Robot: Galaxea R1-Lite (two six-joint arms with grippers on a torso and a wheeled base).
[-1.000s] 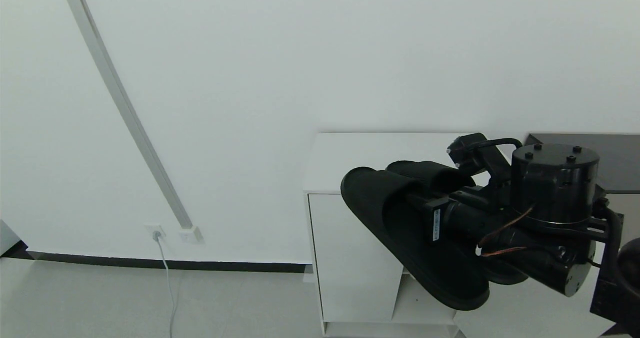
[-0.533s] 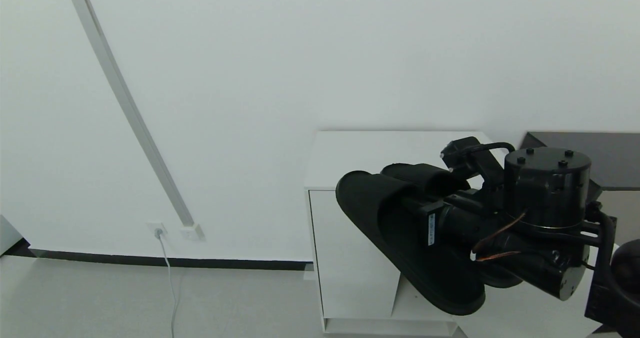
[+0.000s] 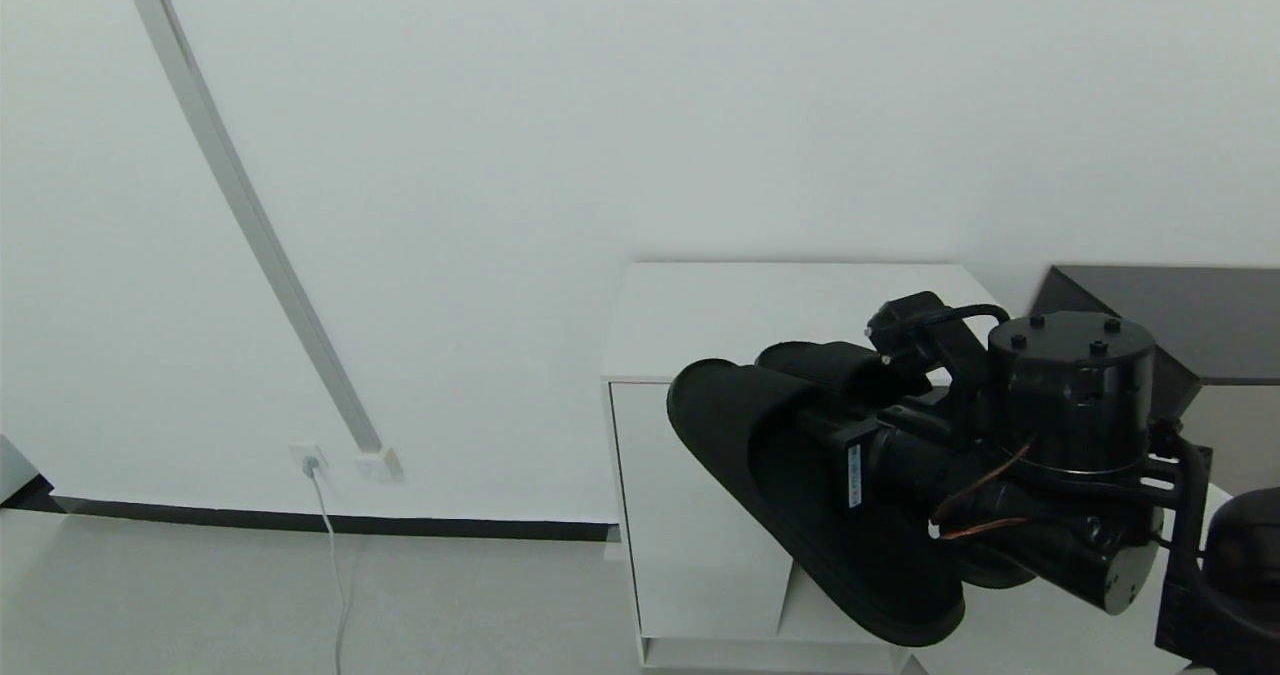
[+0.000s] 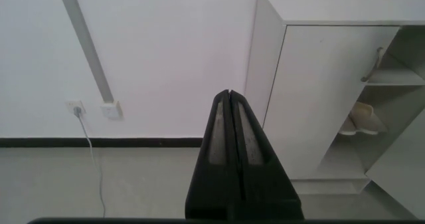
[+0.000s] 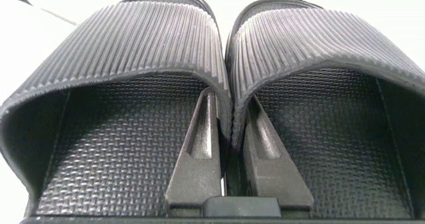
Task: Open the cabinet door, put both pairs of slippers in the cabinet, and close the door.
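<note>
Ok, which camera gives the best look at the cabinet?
The left wrist view: the cabinet stands unblocked, its shelves and a light slipper inside visible. In the head view the held black slippers cover much of its front. The right wrist view faces those slippers.

The white cabinet (image 4: 319,84) stands on the grey floor (image 4: 99,184), with pale slippers (image 4: 362,117) lying inside its open compartment.

Bright, even light (soft shadows)
</note>
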